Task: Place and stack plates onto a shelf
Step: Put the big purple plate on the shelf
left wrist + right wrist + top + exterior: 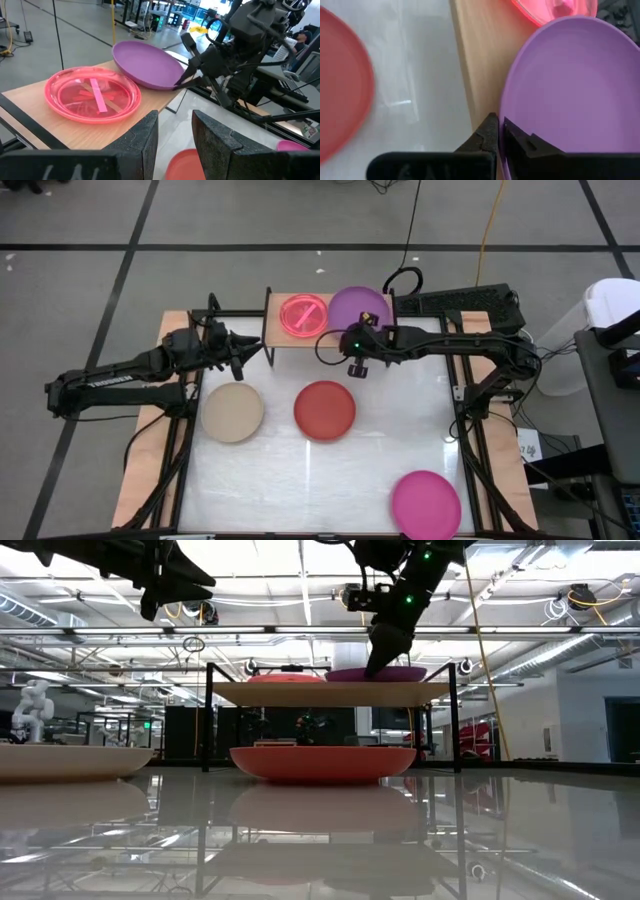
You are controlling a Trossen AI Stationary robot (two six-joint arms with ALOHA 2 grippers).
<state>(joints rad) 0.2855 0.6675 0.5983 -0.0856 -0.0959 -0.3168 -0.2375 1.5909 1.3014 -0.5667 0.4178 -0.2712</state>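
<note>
The light-wood shelf (325,320) stands at the table's far side. A small pink plate (303,314) lies flat on its left half. A purple plate (358,310) sits on its right half, tilted in the left wrist view (147,64). My right gripper (499,131) is shut on the purple plate's near rim. My left gripper (175,132) is open and empty, left of the shelf, above the table. A beige plate (232,412), a red plate (325,409) and a magenta plate (426,503) lie on the white tabletop. My right gripper pinches the purple plate's near rim (504,145) between its two fingers, one finger inside the plate and one under its outer side. The fingers come from the table's near right side, slanting down. The plate is tilted, its far part on the shelf board (165,97).
The shelf's black legs (208,720) stand on the tabletop, with the red plate in front of them. Wooden side strips (150,470) run along the table's left and right. A dark keyboard-like unit (465,305) lies behind the right arm.
</note>
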